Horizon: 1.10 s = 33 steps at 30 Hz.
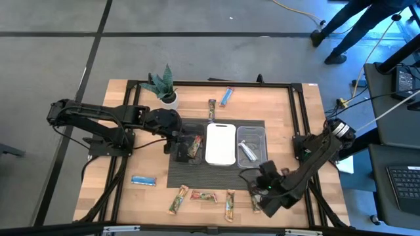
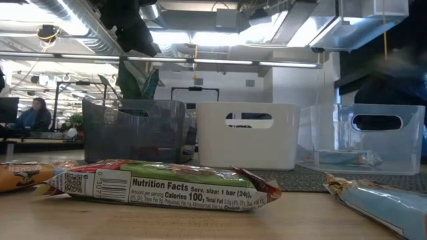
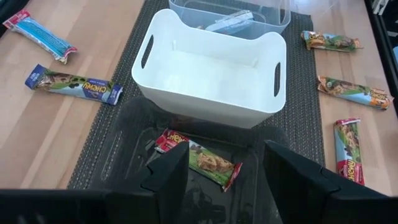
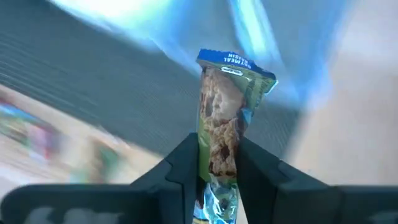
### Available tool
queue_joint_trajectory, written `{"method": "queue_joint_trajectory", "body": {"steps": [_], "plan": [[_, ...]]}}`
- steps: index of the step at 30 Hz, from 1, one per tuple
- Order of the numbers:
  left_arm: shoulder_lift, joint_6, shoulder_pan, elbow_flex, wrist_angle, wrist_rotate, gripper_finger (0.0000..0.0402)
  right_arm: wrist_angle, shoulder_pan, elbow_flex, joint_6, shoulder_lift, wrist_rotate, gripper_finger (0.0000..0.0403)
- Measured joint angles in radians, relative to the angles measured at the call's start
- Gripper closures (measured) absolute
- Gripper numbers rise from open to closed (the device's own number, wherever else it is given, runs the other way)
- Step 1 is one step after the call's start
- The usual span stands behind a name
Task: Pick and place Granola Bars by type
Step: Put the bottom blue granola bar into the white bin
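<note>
My right gripper (image 4: 217, 165) was clenched on a granola bar (image 4: 224, 124) whose wrapper read "OATMEAL RAISIN", near the table's front edge. My left gripper (image 3: 221, 177) stood released above the black tray (image 3: 124, 149), where a red-green bar (image 3: 199, 158) lay. Another bar (image 2: 160, 187) showed "Nutrition Facts, Calories 100".

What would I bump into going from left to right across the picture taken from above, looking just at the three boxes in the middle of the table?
Black tray with a bar inside, under the left gripper → white tray → clear tray holding a silver bar.
</note>
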Motion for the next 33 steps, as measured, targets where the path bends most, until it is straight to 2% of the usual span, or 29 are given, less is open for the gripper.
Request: {"method": "queue_joint_trajectory", "body": {"steps": [2, 4, 9, 13, 17, 22, 26, 29, 33], "plan": [[0.000, -0.002, 0.000, 0.000, 0.000, 0.000, 0.0206, -0.001, -0.037, 0.040, -0.088, 0.001, 0.120, 0.0304], [0.000, -0.002, -0.002, 0.000, 0.000, 0.014, 0.0207, 0.004, -0.090, 0.071, -0.184, -0.001, 0.196, 0.0304], [0.000, -0.014, -0.004, 0.000, 0.000, 0.097, 0.0206, 0.031, -0.253, 0.100, -0.381, -0.001, 0.243, 0.0304], [0.000, -0.102, -0.004, 0.000, 0.000, 0.119, 0.0207, 0.104, -0.389, 0.100, -0.565, 0.000, 0.174, 0.0304], [0.000, -0.152, -0.004, 0.000, 0.000, 0.117, 0.0207, 0.313, -0.487, 0.069, -0.883, 0.001, 0.114, 0.0304], [0.000, -0.187, -0.015, 0.000, -0.002, 0.116, 0.0207, 0.596, -0.574, 0.025, -1.095, 0.011, 0.050, 0.0304], [0.000, -0.214, -0.029, 0.000, -0.008, 0.116, 0.0207, 0.699, -0.616, -0.014, -1.181, 0.032, -0.027, 0.0304], [0.000, -0.227, -0.038, 0.000, -0.014, 0.116, 0.0206, 0.694, -0.636, -0.032, -1.201, 0.058, -0.075, 0.0304], [0.000, -0.228, -0.050, 0.000, -0.029, 0.113, 0.0207, 0.688, -0.648, -0.037, -1.202, 0.095, -0.089, 0.0304]]}}
